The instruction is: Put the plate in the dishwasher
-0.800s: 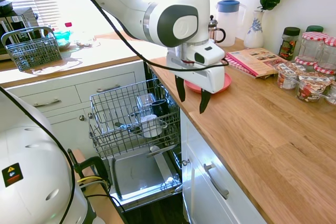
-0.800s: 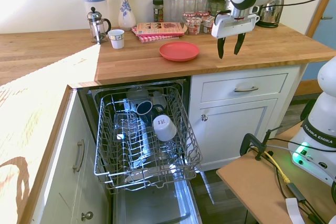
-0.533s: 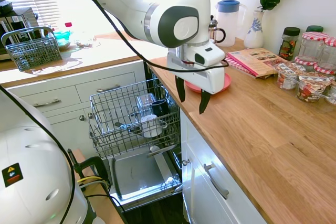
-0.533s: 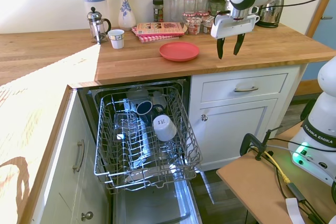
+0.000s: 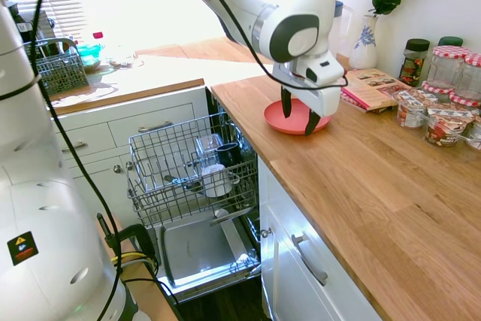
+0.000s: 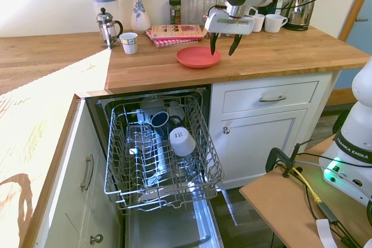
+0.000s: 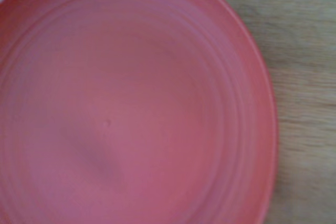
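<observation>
The coral-red plate (image 5: 288, 119) (image 6: 197, 57) (image 7: 131, 108) lies flat on the wooden counter, near its front edge above the dishwasher. My gripper (image 5: 298, 116) (image 6: 222, 44) is open, fingers pointing down, well above the plate's edge on the side towards the jars and kettle. Nothing is between the fingers. The dishwasher (image 5: 188, 178) (image 6: 163, 155) stands open below the counter, its wire rack pulled out with cups in it. In the wrist view the plate fills most of the picture, with bare wood beside it.
A pinkish-red book (image 6: 176, 32), a white cup (image 6: 129, 42), a French press (image 6: 107, 27) and a vase (image 6: 138, 13) stand behind the plate. Jars (image 5: 440, 107) line the wall. A grey cutlery basket (image 5: 56, 69) sits on the far counter.
The arm has swung along the counter from beyond the plate to directly over its edge, and the gripper has stayed at about the same height. The fingers stay open.
</observation>
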`<state>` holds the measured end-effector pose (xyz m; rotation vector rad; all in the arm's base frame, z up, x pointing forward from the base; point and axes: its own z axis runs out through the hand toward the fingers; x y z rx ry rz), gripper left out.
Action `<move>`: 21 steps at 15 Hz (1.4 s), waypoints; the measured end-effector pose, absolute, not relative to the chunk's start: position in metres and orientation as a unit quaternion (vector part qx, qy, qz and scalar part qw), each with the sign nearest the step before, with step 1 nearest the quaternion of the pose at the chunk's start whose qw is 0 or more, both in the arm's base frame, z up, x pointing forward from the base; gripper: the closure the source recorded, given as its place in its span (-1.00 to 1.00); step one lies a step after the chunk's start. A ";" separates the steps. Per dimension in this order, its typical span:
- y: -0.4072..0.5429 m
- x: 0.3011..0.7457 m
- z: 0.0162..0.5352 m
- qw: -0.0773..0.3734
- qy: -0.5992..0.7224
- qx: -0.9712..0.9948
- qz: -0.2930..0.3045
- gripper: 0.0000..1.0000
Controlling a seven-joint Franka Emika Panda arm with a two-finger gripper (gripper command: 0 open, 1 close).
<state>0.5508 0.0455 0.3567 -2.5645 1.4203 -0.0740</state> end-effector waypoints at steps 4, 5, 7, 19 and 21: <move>0.045 0.563 0.340 0.154 0.509 -0.845 -0.046 1.00; 0.045 0.563 0.340 0.157 0.511 -0.844 -0.048 1.00; 0.049 0.563 0.337 0.159 0.512 -0.843 -0.045 1.00; 0.049 0.566 0.328 0.158 0.519 -0.839 -0.044 1.00; 0.047 0.566 0.327 0.157 0.521 -0.838 -0.044 1.00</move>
